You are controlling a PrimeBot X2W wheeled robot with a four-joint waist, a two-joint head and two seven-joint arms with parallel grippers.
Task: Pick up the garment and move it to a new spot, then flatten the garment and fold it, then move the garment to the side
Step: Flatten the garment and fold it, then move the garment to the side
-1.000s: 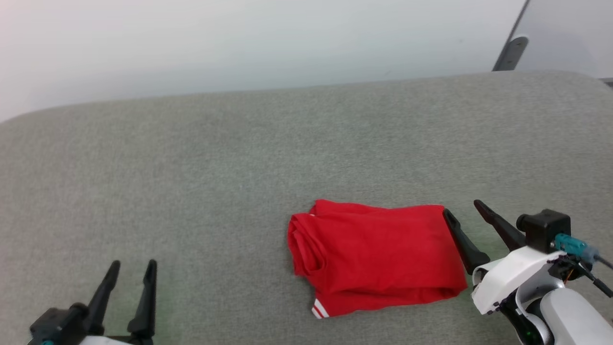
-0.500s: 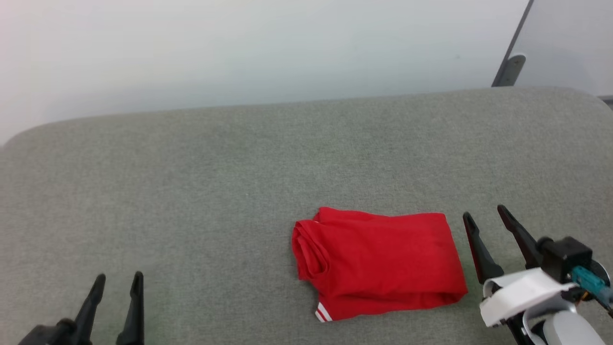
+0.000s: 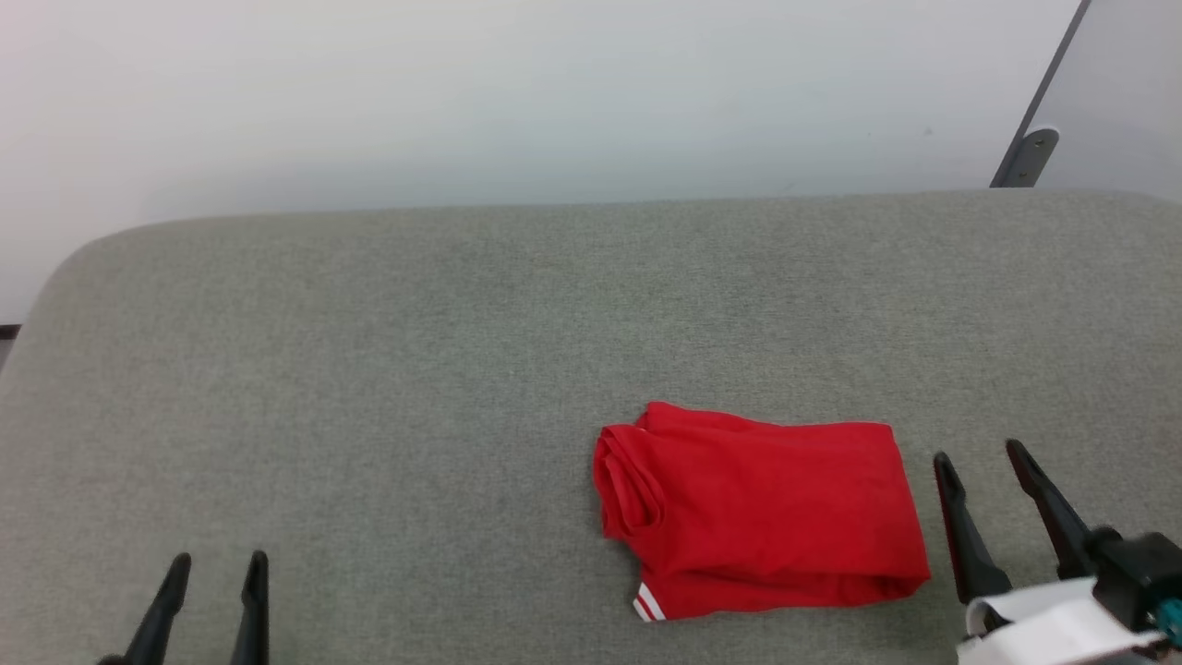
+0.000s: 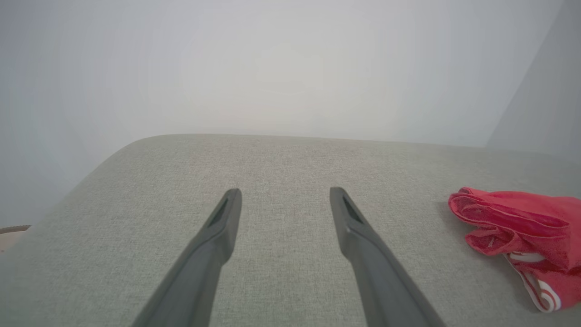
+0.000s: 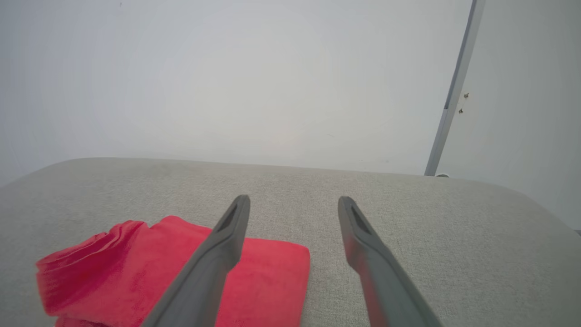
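Red cotton, folded into a compact rectangle, the garment lies flat on the grey upholstered surface, in the near right part of it as the head view shows it. Its left end is a bunched roll of stacked layers, while its right edge is straight and neat. A bit of red-and-white striped trim peeks out at the near left corner. Nothing grips or presses the cloth.

Just beside the folded right edge is the right gripper, with its two dark fingers spread wide and holding nothing. In the head view a narrow strip of grey separates the nearer finger from the fabric, so they are apart. The right wrist view shows its left finger crossing in front of the cloth, and its other finger stands over bare upholstery. Part of the white wrist housing shows at the lower right corner of the head view.

Well apart from the cloth, at the lower left of the head view, is the left gripper, with its fingers likewise spread and empty. In its own wrist view the folded cloth sits off at the right edge.

Behind the rounded far edge of the upholstery rises a plain pale wall. At the upper right a slanted grey metal post runs along it.
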